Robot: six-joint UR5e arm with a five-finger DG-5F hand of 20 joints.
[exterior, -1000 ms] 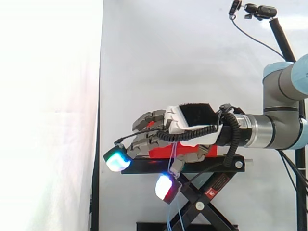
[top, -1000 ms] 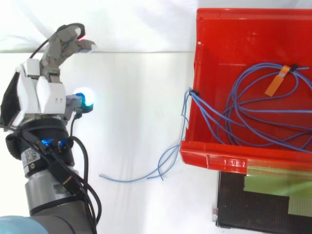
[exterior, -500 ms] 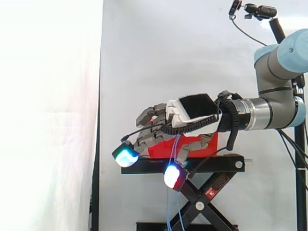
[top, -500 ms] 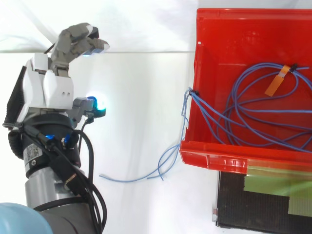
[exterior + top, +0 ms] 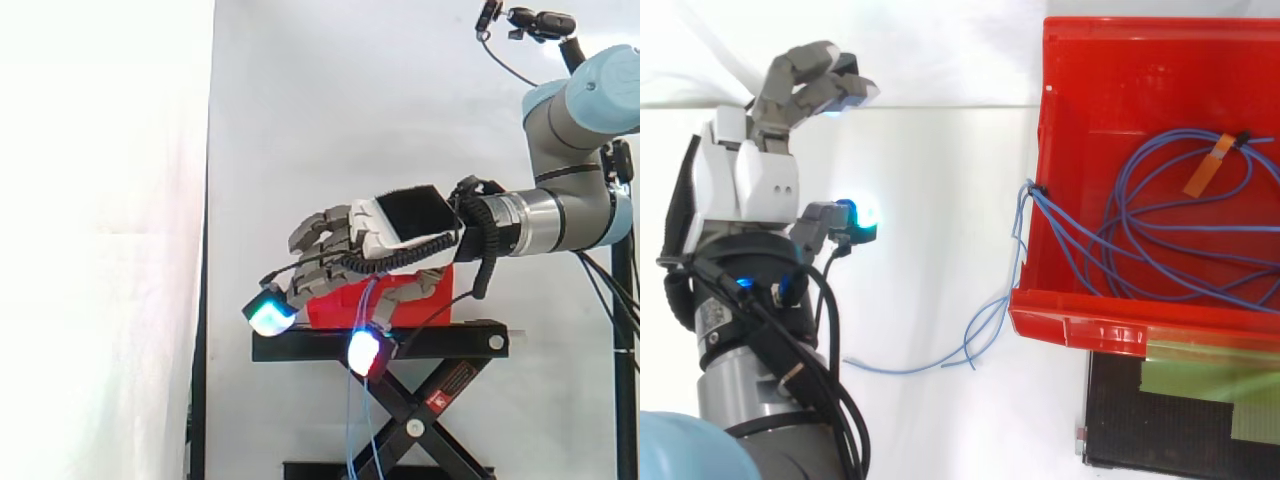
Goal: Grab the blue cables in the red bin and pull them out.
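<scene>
Hand (image 5: 745,185) hangs with loose, empty fingers, well clear of the red bin (image 5: 1080,325) whose blue cables (image 5: 1160,225) trail over its side.

- The hand (image 5: 745,185) has a white shell, grey fingers and a black patch on its back.
- One fingertip pad (image 5: 268,315) glows cyan-green; the thumb's pad (image 5: 363,350) glows white with a red edge.
- The arm (image 5: 580,200) behind the hand is grey metal with pale blue caps.
- The bin (image 5: 1080,325), well apart on the hand's thumb side, is plain red.
- The cables (image 5: 1160,230) in the bin and trailing towards the hand are blue.
- A tag (image 5: 1206,170) on the cables is orange.
- The stand (image 5: 380,342) below the hand is black, with yellow-green tape (image 5: 1210,355).
- The curtain (image 5: 350,100) behind the hand is white.
</scene>
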